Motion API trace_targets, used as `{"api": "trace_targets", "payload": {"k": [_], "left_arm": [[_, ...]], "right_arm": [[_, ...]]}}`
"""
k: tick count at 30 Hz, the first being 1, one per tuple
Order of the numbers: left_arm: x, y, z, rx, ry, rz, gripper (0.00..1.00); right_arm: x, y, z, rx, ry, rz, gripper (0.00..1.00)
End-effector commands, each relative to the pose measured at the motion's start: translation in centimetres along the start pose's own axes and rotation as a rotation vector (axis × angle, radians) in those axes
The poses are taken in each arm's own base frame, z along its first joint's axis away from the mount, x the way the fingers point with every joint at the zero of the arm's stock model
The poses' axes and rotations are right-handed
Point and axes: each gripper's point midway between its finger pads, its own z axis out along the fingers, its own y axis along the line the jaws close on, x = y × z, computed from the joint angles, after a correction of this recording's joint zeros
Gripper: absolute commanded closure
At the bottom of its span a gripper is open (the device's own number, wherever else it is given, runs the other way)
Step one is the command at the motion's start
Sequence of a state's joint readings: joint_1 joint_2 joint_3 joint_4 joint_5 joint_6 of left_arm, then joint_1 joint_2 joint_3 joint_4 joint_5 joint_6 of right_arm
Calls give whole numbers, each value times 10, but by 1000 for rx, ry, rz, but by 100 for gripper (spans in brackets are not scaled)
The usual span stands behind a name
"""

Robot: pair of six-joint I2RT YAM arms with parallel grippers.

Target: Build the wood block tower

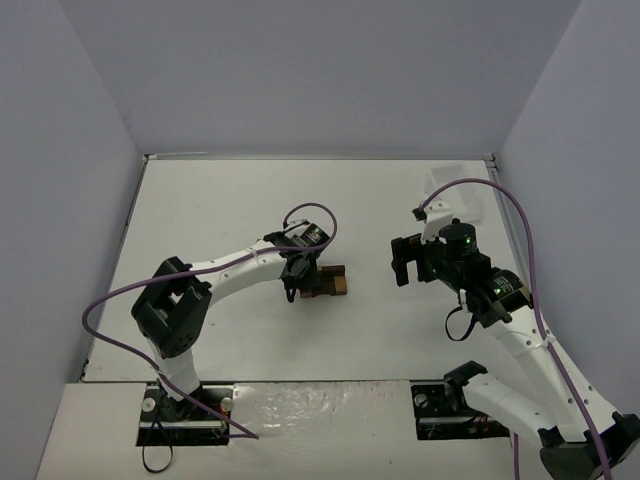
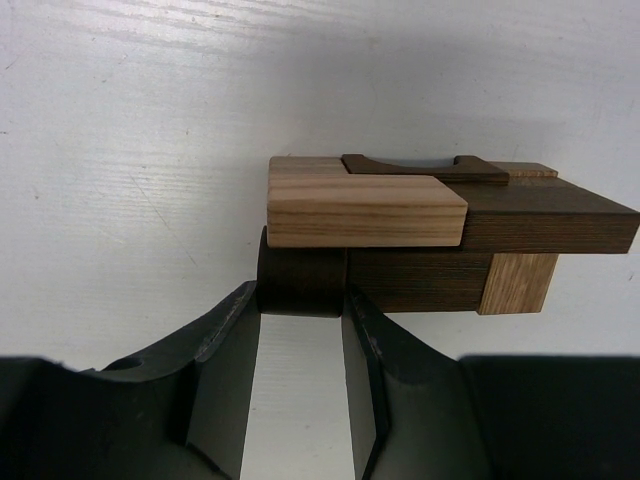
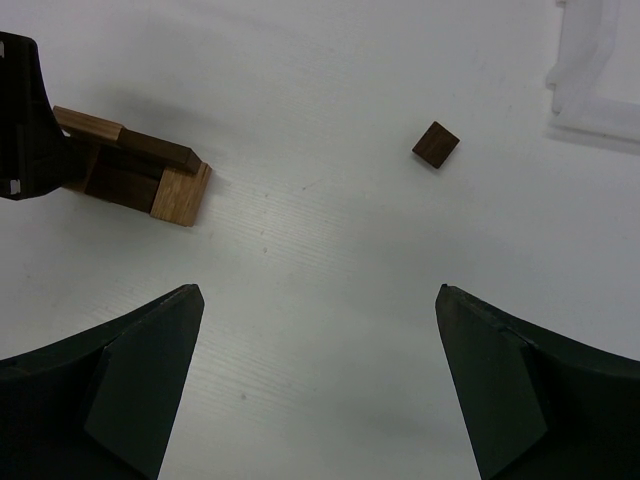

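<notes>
The wood block tower [image 1: 327, 282] is a low stack of dark brown and light tan blocks at the table's middle. In the left wrist view the tower [image 2: 450, 225] has a tan block on top at the left and a dark bottom block [image 2: 302, 285] sticking out toward me. My left gripper [image 2: 300, 297] is shut on that dark block's end, a finger on each side; from above it [image 1: 298, 282] sits at the tower's left. My right gripper [image 3: 315, 295] is wide open and empty, hovering right of the tower [image 3: 140, 175]. A small loose dark block [image 3: 436, 145] lies apart.
A white tray [image 1: 455, 192] stands at the back right, its corner also showing in the right wrist view [image 3: 600, 80]. Grey walls close in the table on three sides. The right arm [image 1: 470, 280] hides the table under it in the top view.
</notes>
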State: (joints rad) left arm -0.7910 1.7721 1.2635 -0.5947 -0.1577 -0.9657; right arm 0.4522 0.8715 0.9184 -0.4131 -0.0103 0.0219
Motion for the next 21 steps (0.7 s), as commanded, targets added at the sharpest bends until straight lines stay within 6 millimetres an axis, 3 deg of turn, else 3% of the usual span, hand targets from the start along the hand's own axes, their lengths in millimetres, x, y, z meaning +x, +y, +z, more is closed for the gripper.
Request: {"api": "trace_targets", "payload": {"k": [1,21], "left_arm": [[-20,-18,-15,54,-61,-17,98],[-16,-22,-15,32,-48,4,89]], "right_arm": [[-24,1,-6,-13,-76,-5,0],[-24,2,-6,-17,-78,-4,0]]}}
